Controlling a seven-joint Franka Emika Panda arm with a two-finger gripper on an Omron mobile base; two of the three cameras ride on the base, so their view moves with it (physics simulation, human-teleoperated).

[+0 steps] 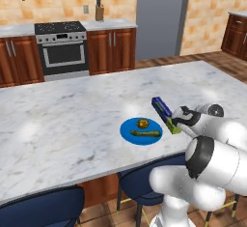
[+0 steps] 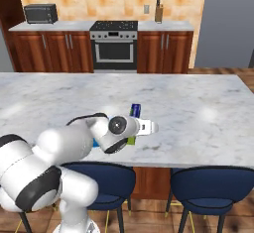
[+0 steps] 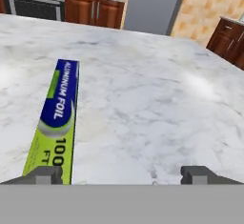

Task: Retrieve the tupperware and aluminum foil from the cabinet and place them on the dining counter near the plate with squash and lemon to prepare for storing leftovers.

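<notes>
The long slim blue aluminum foil carton (image 3: 58,118) with its lime-green end and white lettering lies flat on the large white-grey marble dining counter (image 3: 157,94). In the hand view the two-finger gripper (image 3: 121,174) has its two small dark finger tips spread wide apart at the bottom of the picture, with bare marble between them and nothing held. The carton sits off to the left of that gap; its green end runs down just beside the left finger tip (image 3: 45,174), and whether the two touch I cannot tell. The box stretches away from the gripper toward the far side of the counter. In the left base view the carton (image 1: 164,112) lies just beside the round blue plate (image 1: 141,131) that carries a small orange-yellow lemon (image 1: 142,123) and a long green squash (image 1: 145,134), with the white hand of the arm just to the right of the carton's green near end. In the right base view the far blue end of the carton (image 2: 135,110) shows above the white wrist. Blue-seated stools (image 2: 211,190) stand along the near edge of the counter, and a stainless oven range (image 2: 114,46) sits against the tiled wall beyond.
</notes>
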